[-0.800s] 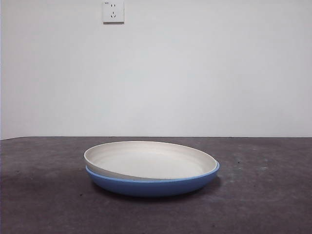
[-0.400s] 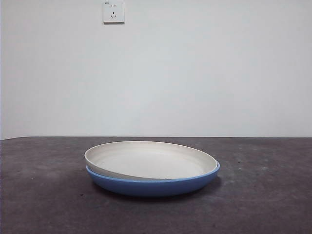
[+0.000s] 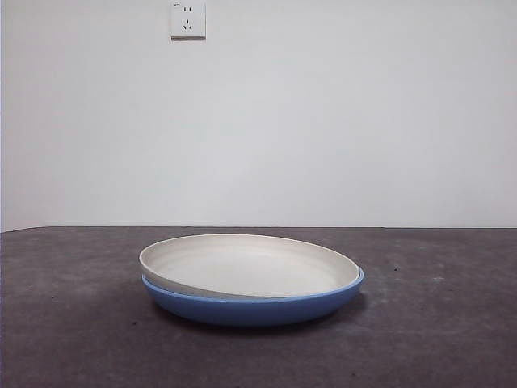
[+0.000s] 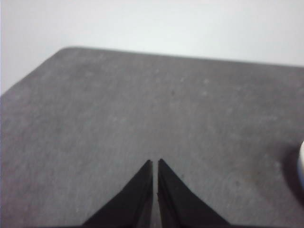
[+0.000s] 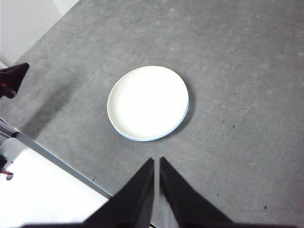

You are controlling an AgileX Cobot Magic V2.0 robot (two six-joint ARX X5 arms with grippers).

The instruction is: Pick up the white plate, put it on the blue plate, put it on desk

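The white plate (image 3: 246, 265) lies nested in the blue plate (image 3: 258, 307) on the desk (image 3: 436, 323), its left rim riding slightly higher. From high above, the right wrist view shows the white plate (image 5: 148, 102) with only a thin blue plate edge (image 5: 185, 110) around it. My right gripper (image 5: 156, 161) is shut and empty, well above the plates. My left gripper (image 4: 155, 162) is shut and empty over bare desk; a sliver of plate rim (image 4: 300, 164) shows at that view's edge. Neither gripper shows in the front view.
A wall socket (image 3: 187, 19) sits on the white wall behind the desk. In the right wrist view the desk's edge (image 5: 57, 156) runs near a white surface, and the other arm's black tip (image 5: 12, 78) shows at the side.
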